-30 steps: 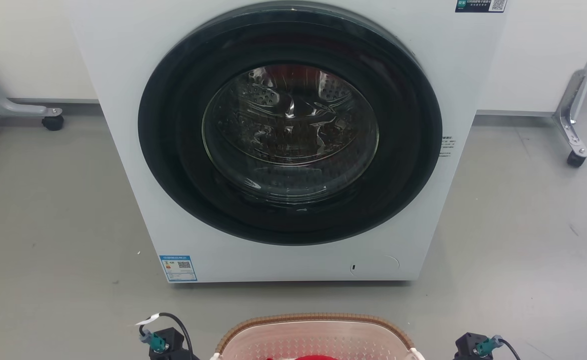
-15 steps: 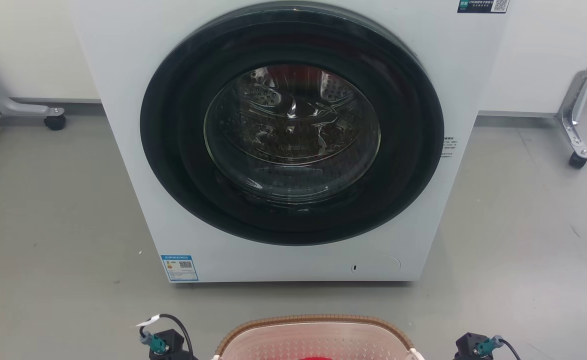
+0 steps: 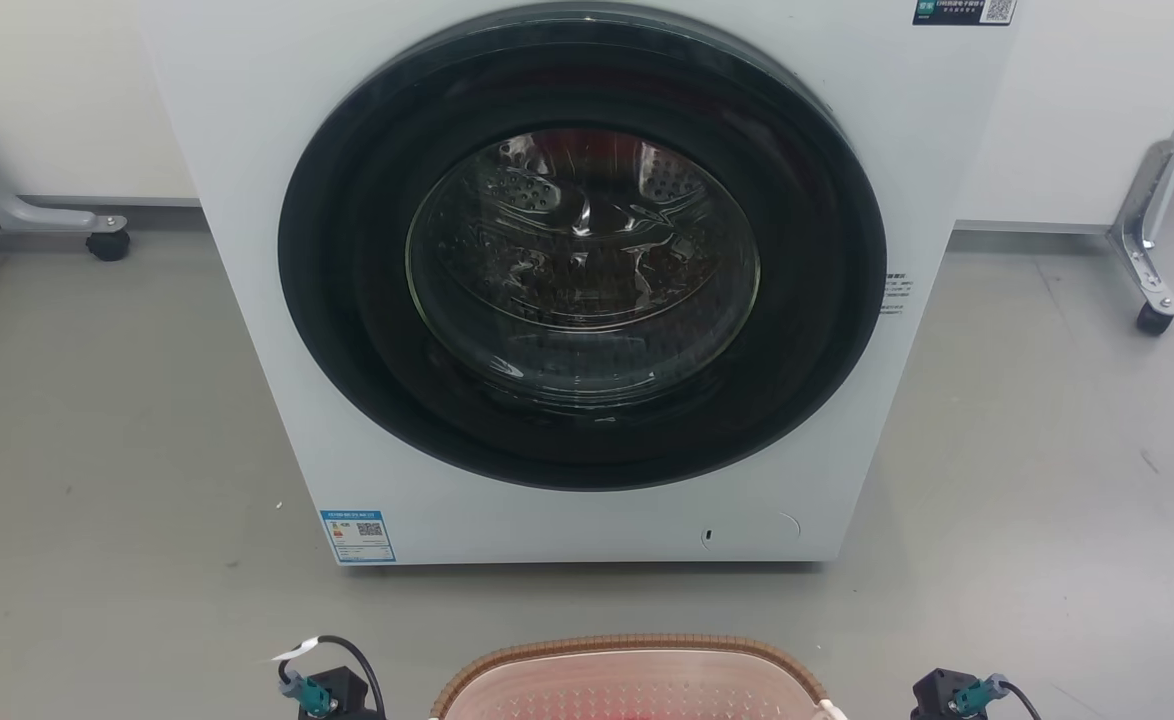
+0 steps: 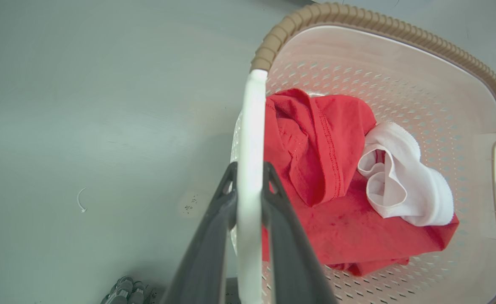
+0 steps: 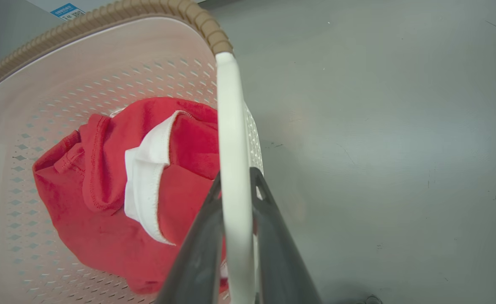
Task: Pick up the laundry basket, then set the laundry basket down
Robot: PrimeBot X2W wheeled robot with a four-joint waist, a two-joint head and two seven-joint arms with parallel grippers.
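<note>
In the head view, the laundry basket [image 3: 627, 642] was at the bottom edge, in the middle, on the robot's side of the washing machine [image 3: 247, 200] and apart from it, with bare grey floor [image 3: 97, 450] between them. In the left wrist view, the left gripper [image 4: 250, 169] had its two dark fingers closed narrowly on the white handle [image 4: 252, 105] of that side, one finger on each face of the bar. A red garment [image 4: 315, 169] and a white garment [image 4: 400, 181] lay inside. In the right wrist view, the right gripper [image 5: 236, 175] clamped the opposite handle [image 5: 229, 105] in the same way. It was not possible to tell whether the bottom touched the floor. To do this step well, it seemed best that both arms move at the same height and speed, so the basket would stay level and the thin bars would not slide between the fingers. The fingers should open only when the basket stands on the floor.
</note>
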